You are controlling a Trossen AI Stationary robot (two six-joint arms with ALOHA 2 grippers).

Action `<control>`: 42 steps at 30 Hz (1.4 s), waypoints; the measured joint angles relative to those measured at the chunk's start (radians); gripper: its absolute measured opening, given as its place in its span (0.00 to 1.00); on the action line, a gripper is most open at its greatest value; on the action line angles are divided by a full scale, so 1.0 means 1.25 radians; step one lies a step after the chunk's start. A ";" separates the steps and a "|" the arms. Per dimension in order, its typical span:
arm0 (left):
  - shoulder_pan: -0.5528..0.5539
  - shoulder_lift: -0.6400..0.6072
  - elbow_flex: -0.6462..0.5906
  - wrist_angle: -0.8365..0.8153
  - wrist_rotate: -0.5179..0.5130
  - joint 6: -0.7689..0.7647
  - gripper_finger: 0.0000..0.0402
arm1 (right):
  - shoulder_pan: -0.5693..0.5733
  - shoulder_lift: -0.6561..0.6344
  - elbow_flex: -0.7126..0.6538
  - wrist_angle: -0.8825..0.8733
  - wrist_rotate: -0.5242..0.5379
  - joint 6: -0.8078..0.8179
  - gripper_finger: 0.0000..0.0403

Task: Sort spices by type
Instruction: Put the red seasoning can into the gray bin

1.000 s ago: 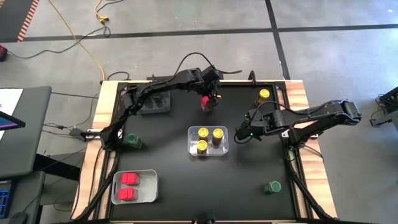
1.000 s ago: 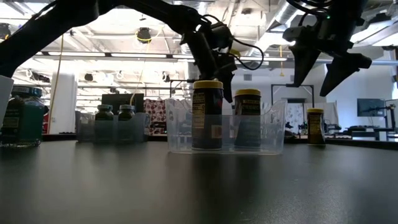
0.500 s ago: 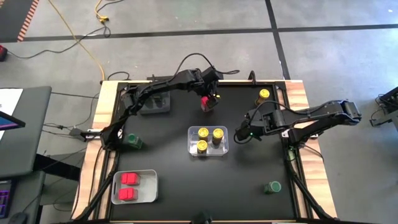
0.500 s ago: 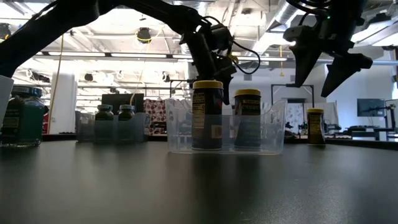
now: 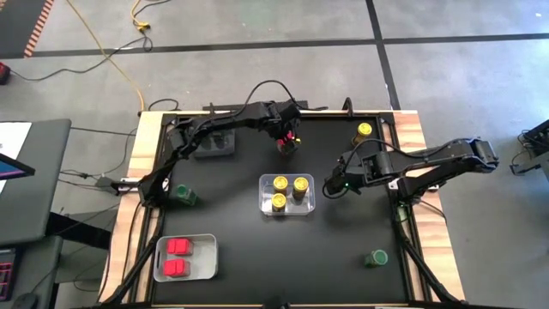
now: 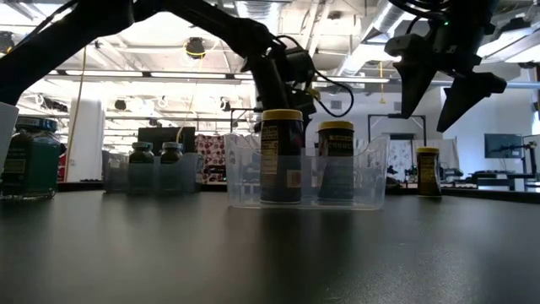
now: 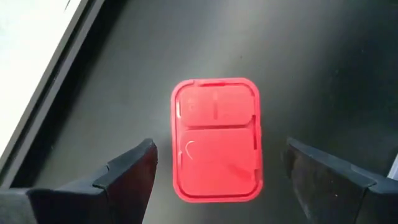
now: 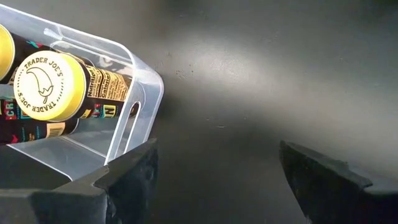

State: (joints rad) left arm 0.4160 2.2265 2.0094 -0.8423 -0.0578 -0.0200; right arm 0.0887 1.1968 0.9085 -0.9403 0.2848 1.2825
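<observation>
A squarish red-topped spice jar (image 7: pixel 216 140) stands upright on the black table near its far edge. My left gripper (image 5: pixel 289 137) hangs open just above it, one finger on either side of the red top and both clear of it. Three yellow-lidded jars (image 5: pixel 288 191) stand in a clear bin (image 5: pixel 310 206) at mid-table. My right gripper (image 5: pixel 333 184) hovers open to the right of that bin, over bare table. Another yellow-lidded jar (image 5: pixel 364 131) stands alone at the far right. Two green-lidded jars (image 5: pixel 184 195) (image 5: pixel 376 257) stand loose on the table.
A clear bin (image 5: pixel 206 249) with red-topped jars (image 5: pixel 177 257) sits at the near left. A grey bin (image 5: pixel 214 144) stands at the far left under my left arm. The clear bin's wall (image 8: pixel 134 118) is close beside my right gripper's finger. A wooden rim (image 5: pixel 146 137) frames the table.
My left gripper has come down toward the red-topped jar, still open, so that it now covers most of the jar from above. The jar has not moved.
</observation>
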 joint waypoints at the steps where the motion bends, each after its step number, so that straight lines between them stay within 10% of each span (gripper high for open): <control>1: 0.000 0.000 -0.005 0.003 0.000 0.010 0.82 | 0.000 0.000 0.000 0.000 0.000 0.000 0.89; 25: -0.001 0.000 -0.055 0.079 0.009 0.029 0.79 | 0.000 0.000 0.000 0.001 0.000 0.006 0.89; 42: -0.002 0.000 -0.055 0.079 0.010 0.041 0.54 | 0.000 0.000 0.000 0.000 0.000 -0.003 0.89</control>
State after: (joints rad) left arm 0.4137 2.2265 1.9411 -0.7429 -0.0452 0.0307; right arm 0.0891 1.1966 0.9085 -0.9398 0.2852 1.2789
